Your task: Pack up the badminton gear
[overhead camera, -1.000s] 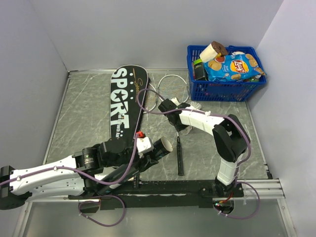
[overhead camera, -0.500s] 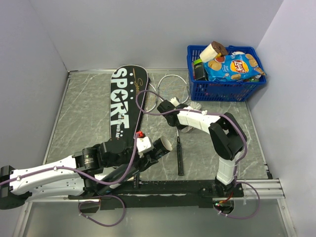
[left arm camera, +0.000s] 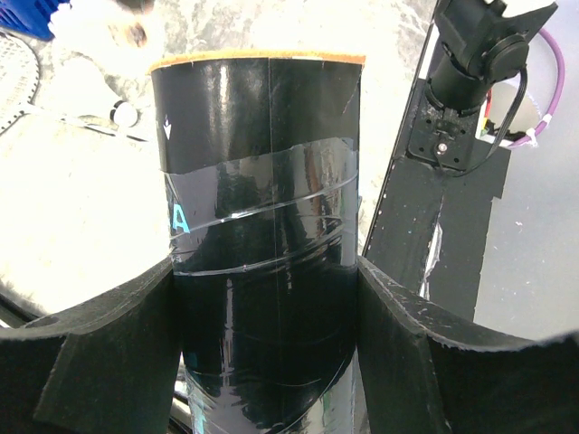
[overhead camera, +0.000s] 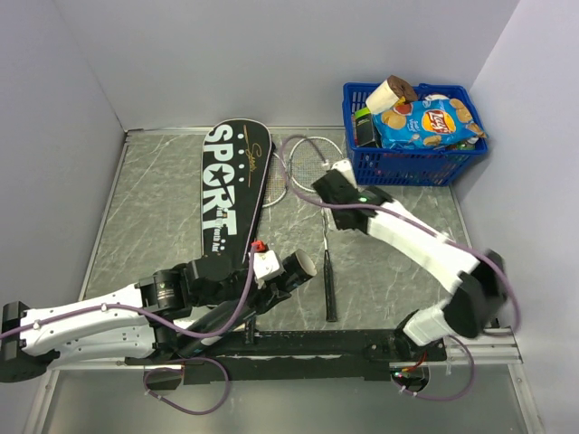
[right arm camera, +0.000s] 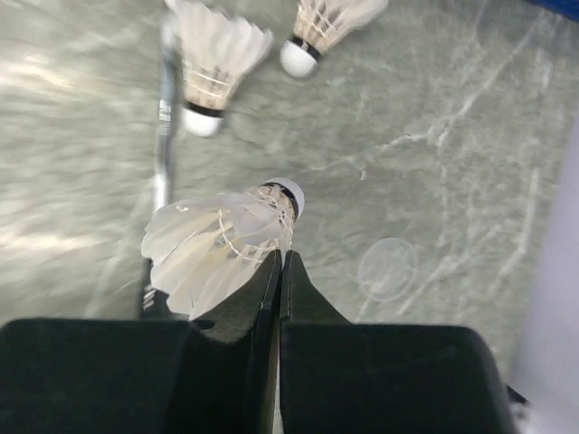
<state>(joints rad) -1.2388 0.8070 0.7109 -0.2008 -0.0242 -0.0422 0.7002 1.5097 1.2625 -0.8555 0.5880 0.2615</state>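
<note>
Two grips: left gripper (left arm camera: 262, 307) clamps black tube (left arm camera: 258, 136) beside SPORT cover (overhead camera: 231, 190); right gripper (right arm camera: 279, 262) pinches shuttlecock (right arm camera: 217, 249) right of cover.

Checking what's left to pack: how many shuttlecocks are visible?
3. The held shuttlecock is pinched by its feathers in the shut right gripper. The left shuttlecock lies on the table by a racket shaft; the right shuttlecock lies beside it. More could be hidden.
</note>
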